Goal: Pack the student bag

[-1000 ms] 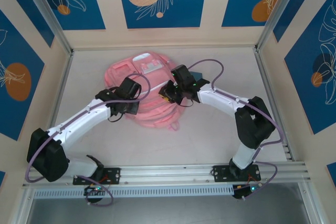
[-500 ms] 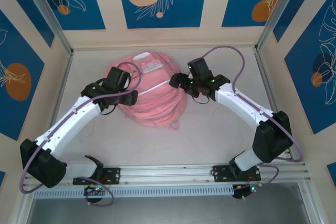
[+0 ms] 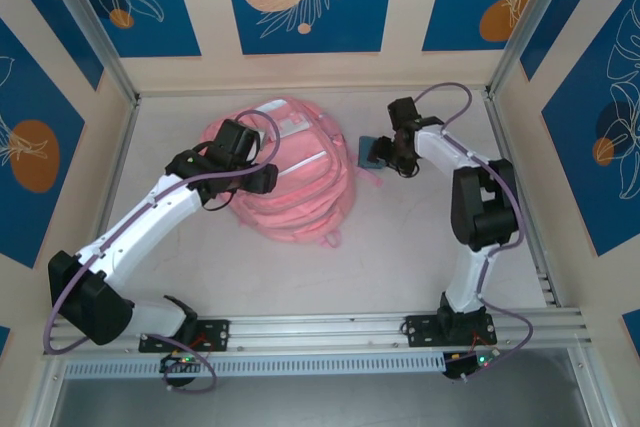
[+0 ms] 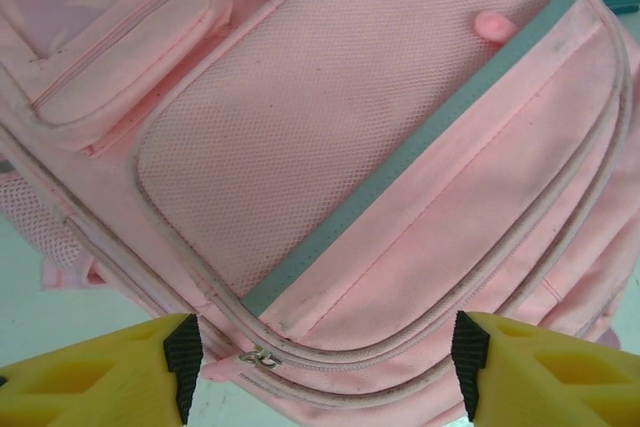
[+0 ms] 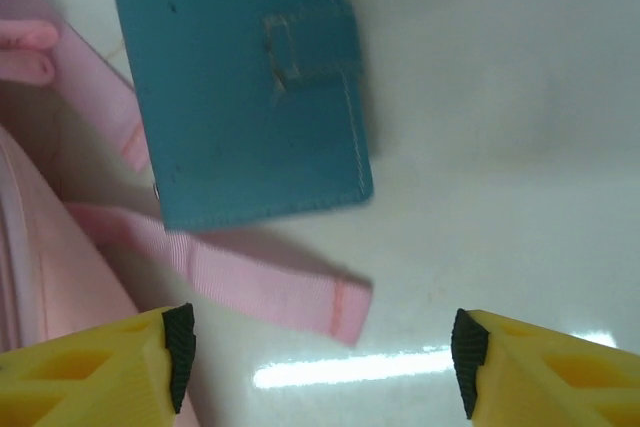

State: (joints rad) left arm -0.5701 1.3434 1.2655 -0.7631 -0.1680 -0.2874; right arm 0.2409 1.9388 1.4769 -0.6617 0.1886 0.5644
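Note:
The student bag (image 3: 295,182) is a big pink backpack lying flat on the table at mid-left. In the left wrist view its mesh front pocket (image 4: 330,117), a grey trim strip and a zip pull (image 4: 262,357) are close below. My left gripper (image 4: 325,367) hovers open over the bag's zipped edge, holding nothing; from above, the left gripper (image 3: 258,179) sits over the bag's left half. My right gripper (image 5: 320,357) is open above bare table and the end of a pink strap (image 5: 250,282). A blue flap case (image 5: 240,87) lies just beyond it, beside the bag's right edge (image 3: 372,152).
Metal frame posts and patterned blue walls close in the table on three sides. A rail (image 3: 320,332) runs along the near edge with both arm bases on it. The right arm's elbow (image 3: 485,207) stands upright near the right wall.
Both grippers have opened and let go of the bag. The right arm has swung right and back, off the bag to near the blue case. The left gripper shifted slightly over the bag's left side.

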